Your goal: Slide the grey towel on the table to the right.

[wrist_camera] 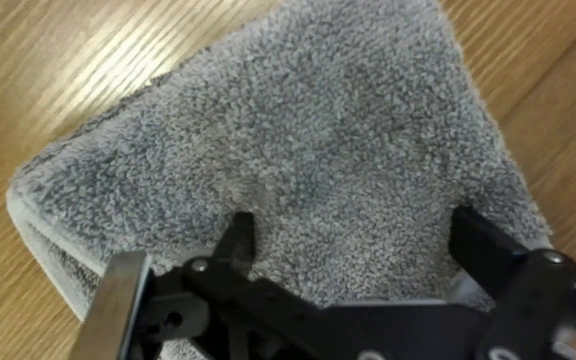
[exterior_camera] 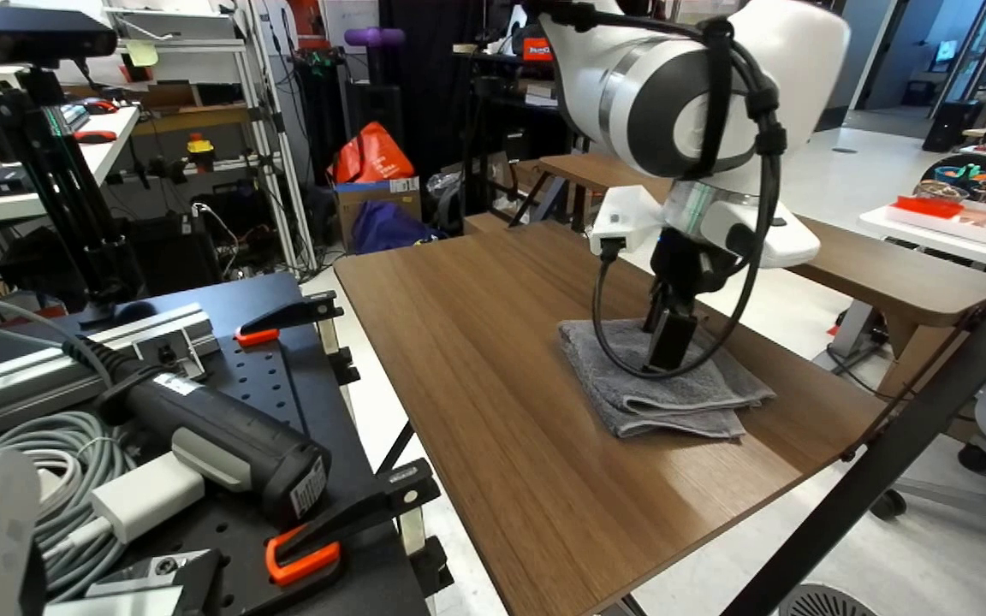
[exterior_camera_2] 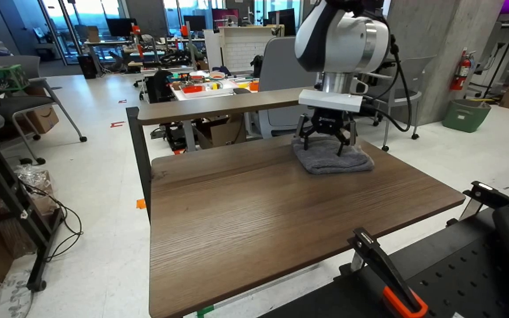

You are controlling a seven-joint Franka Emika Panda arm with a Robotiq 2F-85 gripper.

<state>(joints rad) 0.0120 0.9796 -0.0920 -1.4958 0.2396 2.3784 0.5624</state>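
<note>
- Most of the visible grey towel (wrist_camera: 328,150) lies toward 12 o'clock from the pincer (wrist_camera: 353,217) (wrist view)
- pincer's spread apart, seemingly pressed in; I'd guess press-and-drag
- in an exterior view towel's around 1-2 o'clock from mid tabletop (exterior_camera_2: 237,216)

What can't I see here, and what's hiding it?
All views: the patch of rectangular brown wood-grain table under the folded grey cloth towel, which covers it.
Wrist view: the towel's lower part, hidden by the black two-fingered gripper and cut by the bottom edge.
Both exterior views: the rest of the white-and-black robot arm, cut off by the upper edge.
In an exterior view: writing on the long rounded black tool, too small.
</note>
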